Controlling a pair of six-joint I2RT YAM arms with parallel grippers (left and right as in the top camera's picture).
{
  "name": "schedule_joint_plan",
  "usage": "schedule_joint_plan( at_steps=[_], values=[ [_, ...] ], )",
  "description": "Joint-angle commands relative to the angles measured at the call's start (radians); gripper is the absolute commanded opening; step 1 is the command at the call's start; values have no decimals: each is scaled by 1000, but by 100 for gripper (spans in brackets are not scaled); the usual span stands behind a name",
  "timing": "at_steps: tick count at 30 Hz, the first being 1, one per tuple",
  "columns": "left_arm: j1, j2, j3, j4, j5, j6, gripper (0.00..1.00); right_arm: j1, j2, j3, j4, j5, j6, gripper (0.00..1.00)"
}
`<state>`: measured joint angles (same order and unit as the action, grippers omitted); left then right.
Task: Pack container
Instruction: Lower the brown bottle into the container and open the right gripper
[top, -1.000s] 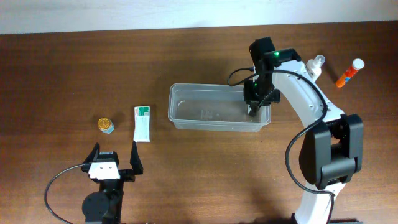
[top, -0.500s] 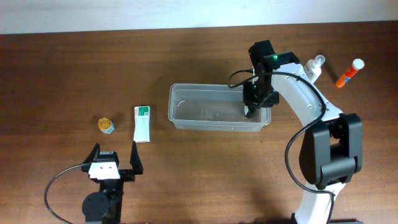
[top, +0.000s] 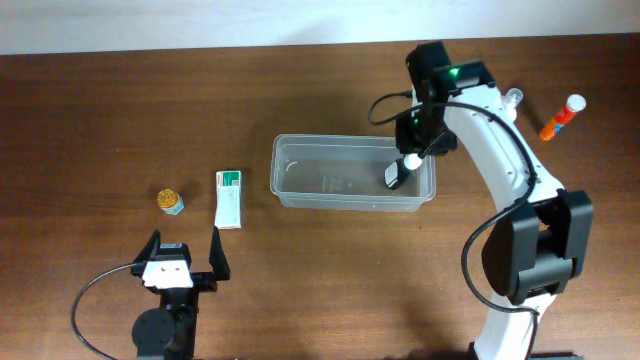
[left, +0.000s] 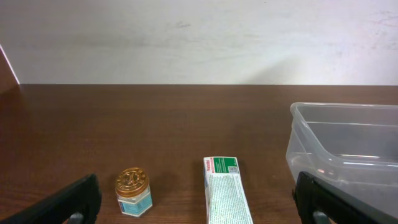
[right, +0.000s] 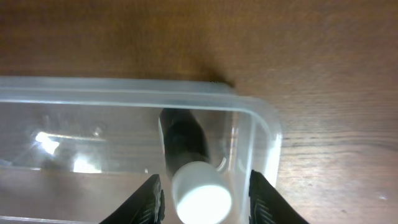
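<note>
Standing at mid-table, the clear container has a dark tube with a white cap inside it, at its right end. The right gripper hangs directly above that cap, fingers partly apart, one on either side, a gap showing on both sides; nothing gripped. The left gripper sits near the table's front edge, spread wide and empty. A gold-lidded jar and a green-and-white box lie left of the container.
</note>
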<state>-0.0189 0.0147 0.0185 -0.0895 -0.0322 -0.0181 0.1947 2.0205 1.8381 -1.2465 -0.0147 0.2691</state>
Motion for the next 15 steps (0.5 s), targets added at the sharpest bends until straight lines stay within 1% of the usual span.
schedule_joint_plan(
  at_steps=[1,6,11,15],
  values=[
    [7,-9,-4,-2,14,12,99,-5,-17,70,-29,45,-25,38],
    [7,-9,-4,-2,14,12,99,-5,-17,112,-74,49,-25,38],
    [7,-9,-4,-2,14,12,99,-5,-17,112,-90,41,-25,38],
    [7,-9,-4,-2,14,12,99,-5,-17,112,-85,-40,-27,38]
  ],
)
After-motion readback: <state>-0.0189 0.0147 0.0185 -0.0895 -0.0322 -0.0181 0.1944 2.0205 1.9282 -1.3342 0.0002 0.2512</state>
